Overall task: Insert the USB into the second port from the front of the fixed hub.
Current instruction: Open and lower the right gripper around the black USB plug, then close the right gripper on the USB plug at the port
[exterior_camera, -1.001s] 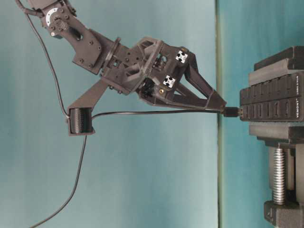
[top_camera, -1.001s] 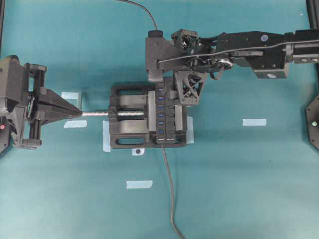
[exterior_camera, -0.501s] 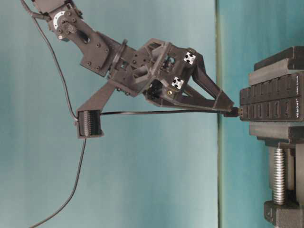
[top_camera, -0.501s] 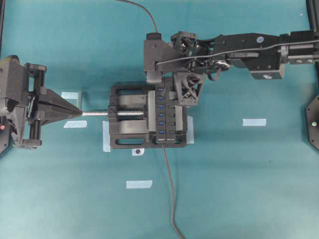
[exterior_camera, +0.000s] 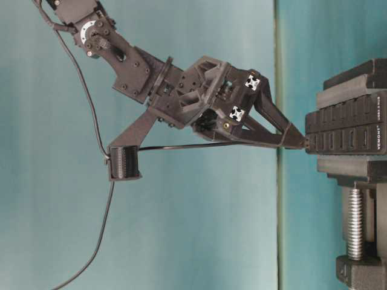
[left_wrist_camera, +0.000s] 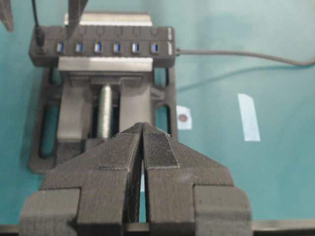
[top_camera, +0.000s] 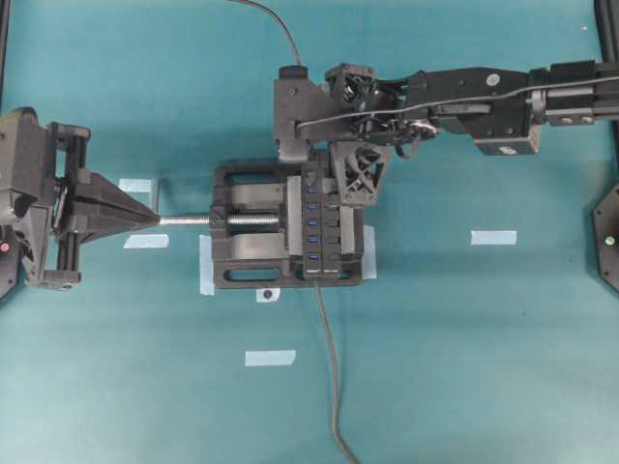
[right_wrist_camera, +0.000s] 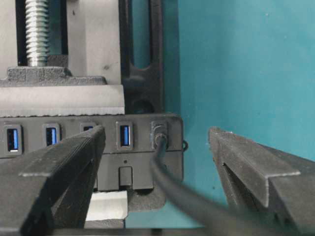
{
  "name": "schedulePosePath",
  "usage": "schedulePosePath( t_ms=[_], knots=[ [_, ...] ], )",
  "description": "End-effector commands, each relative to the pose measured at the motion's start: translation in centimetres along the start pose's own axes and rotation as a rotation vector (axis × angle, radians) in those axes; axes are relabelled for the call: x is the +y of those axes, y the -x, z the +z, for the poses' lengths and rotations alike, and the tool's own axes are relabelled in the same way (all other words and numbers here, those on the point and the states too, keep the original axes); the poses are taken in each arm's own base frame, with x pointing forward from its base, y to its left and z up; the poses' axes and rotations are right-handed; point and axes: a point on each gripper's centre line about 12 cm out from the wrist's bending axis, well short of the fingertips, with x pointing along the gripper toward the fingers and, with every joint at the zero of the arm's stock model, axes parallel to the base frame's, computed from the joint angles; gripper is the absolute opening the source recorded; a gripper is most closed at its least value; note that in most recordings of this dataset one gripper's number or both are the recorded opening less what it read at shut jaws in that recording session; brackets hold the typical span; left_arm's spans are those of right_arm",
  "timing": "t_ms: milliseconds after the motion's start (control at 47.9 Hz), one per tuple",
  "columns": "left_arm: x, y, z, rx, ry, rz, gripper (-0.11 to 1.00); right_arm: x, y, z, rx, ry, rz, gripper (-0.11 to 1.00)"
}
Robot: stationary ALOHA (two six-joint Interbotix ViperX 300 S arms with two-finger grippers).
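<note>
The right arm has slid a little toward the left arm since a second ago. In the side view it has tipped down, and its fingers [exterior_camera: 294,138] now reach right up to the hub [exterior_camera: 347,133]. Before, the plug showed just in front of the fingertips. Now the fingers cover it in that view. The left arm has not moved.

The right fingers [right_wrist_camera: 157,162] are spread wide and hold nothing. The plug [right_wrist_camera: 159,135] sits between them, touching neither one. It is a small black block stuck in the last slot at the end of the hub [right_wrist_camera: 142,162]. Its thin black cable [right_wrist_camera: 184,196] runs back between the fingers toward the camera. The slot [right_wrist_camera: 125,134] just beside the plug, toward the left-hand finger, shows a blue tongue and has nothing in it. More blue slots run on past that finger, which hides part of one.

The hub [top_camera: 324,217] is a long black bar clamped in a black vise [top_camera: 247,227] with a silver screw [top_camera: 208,220].

The left fingers [left_wrist_camera: 142,147] are pressed together with nothing between them. They point at the screw, well apart from the hub [left_wrist_camera: 101,46].
</note>
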Motion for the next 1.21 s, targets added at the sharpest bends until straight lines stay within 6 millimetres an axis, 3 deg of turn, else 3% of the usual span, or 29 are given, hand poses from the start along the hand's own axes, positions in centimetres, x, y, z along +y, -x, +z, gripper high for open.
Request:
schedulePosePath(
  t_ms=[0, 772, 897, 1043, 1189],
  knots=[
    [-0.05, 0.08, 0.64, -0.020, -0.002, -0.002, 0.00, -0.45, 1.02, 1.26, -0.046, -0.003, -0.013, 0.86],
    [-0.06, 0.16, 0.75, -0.024, -0.002, -0.002, 0.00, -0.38, 0.66, 1.04, -0.033, -0.008, -0.009, 0.81],
    [-0.06, 0.16, 0.77, -0.026, -0.004, -0.002, 0.00, -0.38, 0.65, 1.01, -0.029, -0.006, -0.009, 0.67],
    [-0.02, 0.19, 0.77, -0.026, -0.001, -0.001, 0.00, -0.38, 0.65, 1.01, -0.030, -0.008, -0.008, 0.37],
    [-0.06, 0.19, 0.77, -0.026, -0.004, -0.002, 0.00, -0.38, 0.65, 1.03, -0.031, -0.008, -0.009, 0.16]
  ],
)
